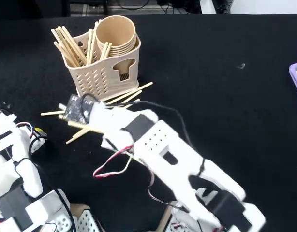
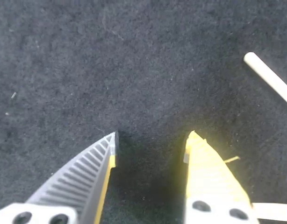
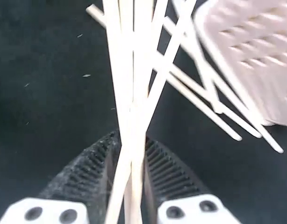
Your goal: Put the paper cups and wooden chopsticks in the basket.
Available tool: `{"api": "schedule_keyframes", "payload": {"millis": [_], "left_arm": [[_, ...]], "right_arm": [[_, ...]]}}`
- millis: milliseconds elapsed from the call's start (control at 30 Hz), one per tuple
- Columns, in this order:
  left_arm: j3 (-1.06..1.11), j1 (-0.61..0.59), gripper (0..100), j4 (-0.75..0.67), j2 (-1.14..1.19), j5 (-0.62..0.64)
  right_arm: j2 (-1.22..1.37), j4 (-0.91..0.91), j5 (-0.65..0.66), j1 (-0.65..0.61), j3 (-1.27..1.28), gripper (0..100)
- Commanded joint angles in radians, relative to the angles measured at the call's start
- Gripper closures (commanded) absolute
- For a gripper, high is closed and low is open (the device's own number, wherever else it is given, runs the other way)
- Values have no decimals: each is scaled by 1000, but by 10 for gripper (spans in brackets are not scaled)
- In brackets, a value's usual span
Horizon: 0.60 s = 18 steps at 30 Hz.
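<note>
Clamping chopsticks [image 3: 132, 116] in right jaws | basket [image 1: 101, 77] just beside | left jaws apart

Setting was a robotics lab: a black cloth-covered table [image 1: 226, 72] carried two white printed arms [image 1: 172, 154] with loose exposed wiring [image 1: 106, 164].

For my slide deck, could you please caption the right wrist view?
Right claw shut on a bundle of wooden chopsticks beside the basket.

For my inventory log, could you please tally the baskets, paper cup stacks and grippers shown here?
Basket: 1
Paper cup stack: 1
Grippers: 2 (left gripper, open; right gripper, shut on wooden chopsticks)
Total: 4
</note>
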Motion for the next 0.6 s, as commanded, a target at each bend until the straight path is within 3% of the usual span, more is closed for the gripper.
{"api": "schedule_keyframes", "payload": {"millis": [0, 567], "left_arm": [[-31, -18, 762, -9, 2, -9], [-31, -18, 762, -9, 2, -9]], "right_arm": [[-102, 3, -44, 35, -65, 988], [-189, 2, -190, 21, -228, 988]]}}
